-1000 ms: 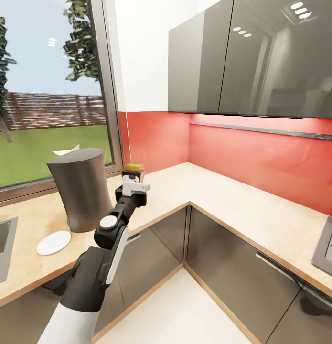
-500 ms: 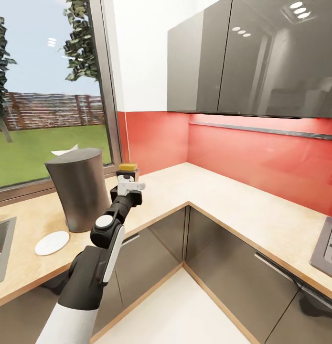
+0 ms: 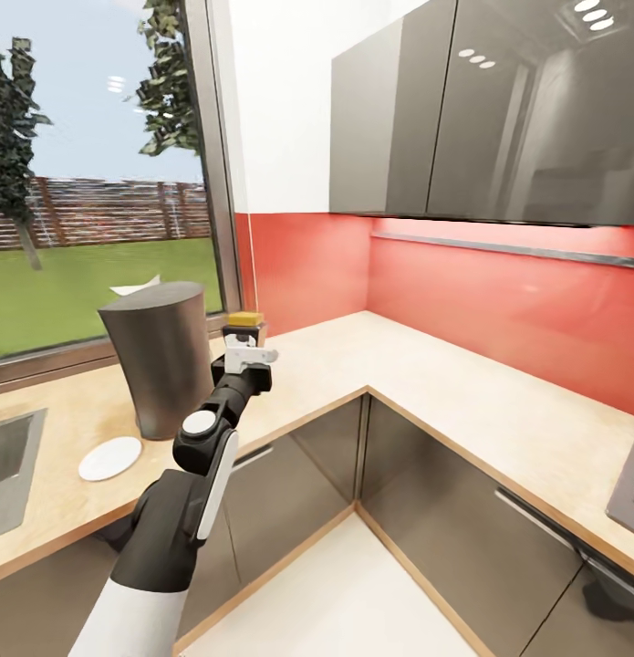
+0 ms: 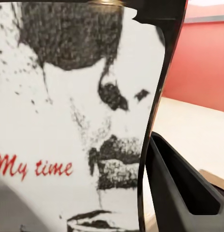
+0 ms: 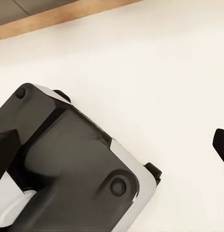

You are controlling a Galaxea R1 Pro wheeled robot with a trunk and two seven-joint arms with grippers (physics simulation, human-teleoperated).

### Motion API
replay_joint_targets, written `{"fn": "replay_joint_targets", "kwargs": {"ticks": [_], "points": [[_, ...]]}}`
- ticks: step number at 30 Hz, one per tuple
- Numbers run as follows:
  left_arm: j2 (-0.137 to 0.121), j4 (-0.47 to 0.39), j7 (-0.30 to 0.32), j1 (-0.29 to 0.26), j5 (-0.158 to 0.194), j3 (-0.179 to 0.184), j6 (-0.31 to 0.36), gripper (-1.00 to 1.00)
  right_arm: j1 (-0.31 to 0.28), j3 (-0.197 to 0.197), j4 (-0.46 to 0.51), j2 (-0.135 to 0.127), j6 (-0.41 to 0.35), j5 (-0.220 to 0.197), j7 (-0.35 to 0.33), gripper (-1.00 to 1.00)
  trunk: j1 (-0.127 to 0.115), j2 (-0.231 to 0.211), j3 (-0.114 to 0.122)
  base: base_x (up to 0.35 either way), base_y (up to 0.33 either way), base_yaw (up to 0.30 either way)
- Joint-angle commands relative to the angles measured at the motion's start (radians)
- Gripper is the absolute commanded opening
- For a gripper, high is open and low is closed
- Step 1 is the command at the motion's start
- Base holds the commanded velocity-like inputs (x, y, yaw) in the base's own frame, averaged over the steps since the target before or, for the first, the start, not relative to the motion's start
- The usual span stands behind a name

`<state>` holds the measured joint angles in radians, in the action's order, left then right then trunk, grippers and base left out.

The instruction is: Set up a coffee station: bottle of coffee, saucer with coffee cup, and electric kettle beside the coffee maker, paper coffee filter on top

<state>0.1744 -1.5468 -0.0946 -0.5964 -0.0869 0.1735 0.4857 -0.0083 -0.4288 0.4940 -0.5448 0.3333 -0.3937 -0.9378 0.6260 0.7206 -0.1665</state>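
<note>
coffee bottle (image 3: 244, 321) is in my left gripper (image 3: 246, 347), pinched by the fingers, just beside the coffee maker (image 3: 168, 356) above the counter (image 3: 371, 360). filter (image 3: 134, 286) tops the maker, saucer (image 3: 109, 457) placed. cup and kettle still to do. right gripper: can't tell.

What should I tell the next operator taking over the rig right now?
Left gripper: jaws closed on the bottle of coffee, held over the kitchen countertop beside the coffee maker.
Right gripper: state cannot be told; its wrist camera looks at the robot's base and floor.
Done: paper coffee filter on the machine, saucer beside it.
Left: set bottle down; cup and kettle.
</note>
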Motion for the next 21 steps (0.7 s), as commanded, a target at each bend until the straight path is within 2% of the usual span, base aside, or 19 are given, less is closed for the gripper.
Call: {"fn": "replay_joint_targets", "kwargs": {"ticks": [1,11,15,17,18,19,21], "points": [[0.0,-0.001,0.0,-0.001,-0.011,0.002,0.007,-1.0,-0.001,-0.007,0.0,-0.001,0.005,-0.007,0.001,1.0,0.0,0.001,-0.002,0.0,0.0,0.165],[0.0,-0.001,0.0,-0.001,-0.011,0.003,0.007,-1.0,-0.001,-0.008,0.0,0.004,0.006,-0.005,0.011,1.0,0.0,0.001,-0.002,0.0,0.0,0.231],[0.0,-0.001,0.0,-0.001,-0.011,0.004,0.007,-1.0,-0.001,-0.009,-0.003,0.026,0.007,-0.004,0.091,1.0,0.0,0.001,-0.002,0.0,0.0,0.081],[0.0,-0.001,0.0,-0.001,-0.011,0.007,0.008,-1.0,-0.001,-0.013,-0.018,0.046,0.006,0.006,0.177,1.0,0.0,0.001,-0.002,0.0,0.0,0.032],[0.0,-0.001,0.0,-0.001,-0.011,0.008,0.008,-1.0,-0.001,-0.017,-0.025,0.053,0.006,0.014,0.207,1.0,0.0,0.001,-0.002,0.0,0.0,0.023],[0.0,-0.001,0.0,-0.001,-0.011,0.01,0.008,-1.0,-0.001,-0.028,-0.039,0.073,0.006,0.039,0.262,1.0,0.0,0.001,-0.002,0.0,0.0,0.015],[0.0,-0.001,0.0,-0.001,-0.011,0.012,0.008,-1.0,-0.001,-0.038,-0.051,0.098,0.005,0.073,0.313,1.0,0.0,0.001,-0.002,0.0,0.0,0.011]]}}
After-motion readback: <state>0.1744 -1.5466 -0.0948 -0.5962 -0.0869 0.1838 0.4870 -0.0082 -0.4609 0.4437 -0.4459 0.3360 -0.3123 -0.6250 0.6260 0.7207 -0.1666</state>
